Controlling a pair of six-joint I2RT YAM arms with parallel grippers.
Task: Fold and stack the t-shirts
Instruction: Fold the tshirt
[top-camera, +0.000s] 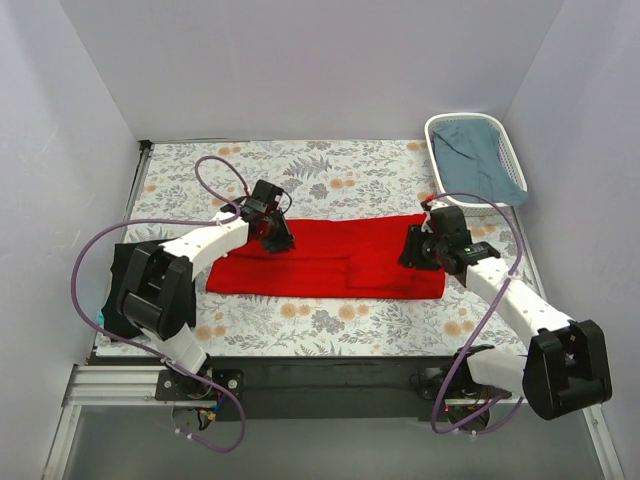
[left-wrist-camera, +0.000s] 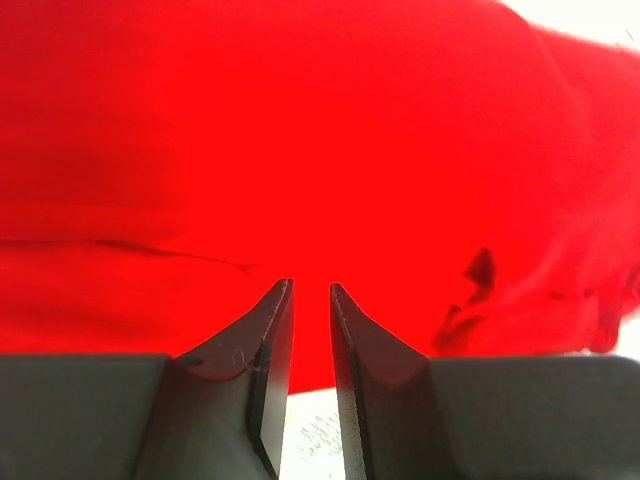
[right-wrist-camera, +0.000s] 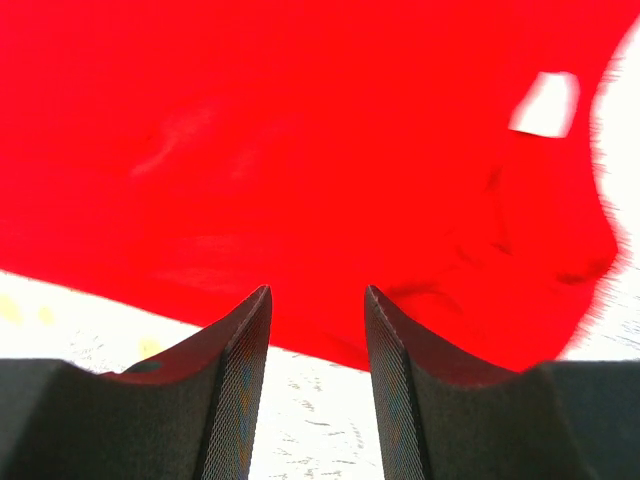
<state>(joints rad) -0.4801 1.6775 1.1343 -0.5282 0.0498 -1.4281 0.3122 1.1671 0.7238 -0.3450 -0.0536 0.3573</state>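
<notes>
Red t-shirt (top-camera: 330, 262) flat, both jaws released, white label (right-wrist-camera: 545, 103) only in right-wrist view

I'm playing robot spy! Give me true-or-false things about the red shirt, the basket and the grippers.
The bright red cloth t-shirt lies folded on the flowery table cover. True.
The white plastic basket is empty. False: blue cloth lies inside.
The right gripper squeezes the red shirt. False: its jaws stand apart, nothing between.
The basket stands at the table's far right corner. True.
The black cloth t-shirt lies on the red one. False: it lies at the table's left edge.
</notes>
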